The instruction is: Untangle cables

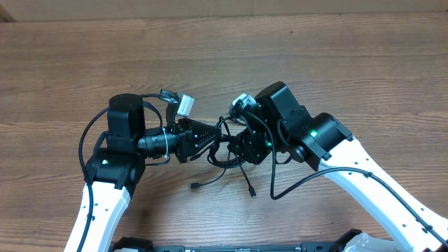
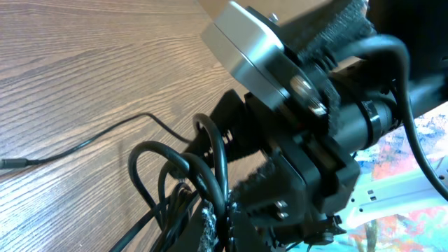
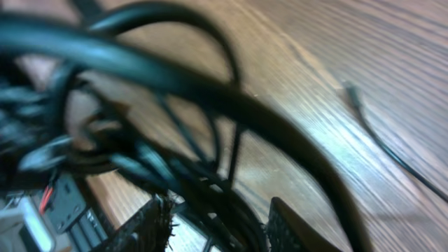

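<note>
The cables [image 1: 225, 155] hang as a black tangle above the middle of the wooden table, between my two grippers. Two loose plug ends [image 1: 195, 186] trail toward the front edge. My left gripper [image 1: 212, 136] reaches in from the left and is shut on a few strands of the cables [image 2: 178, 178], which loop out of my left gripper [image 2: 225, 225]. My right gripper [image 1: 236, 145] faces it from the right. In the right wrist view, my right gripper [image 3: 218, 225] is open, with a bundle of the cables [image 3: 210, 192] running through the gap between its fingers [image 3: 150, 227].
The right arm's wrist and its silver camera housing [image 2: 252, 42] fill most of the left wrist view, very close. One cable strand [image 2: 84, 145] hangs out to the left above the table [image 1: 336, 56]. A thick blurred black cord [image 3: 210, 91] crosses the right wrist view.
</note>
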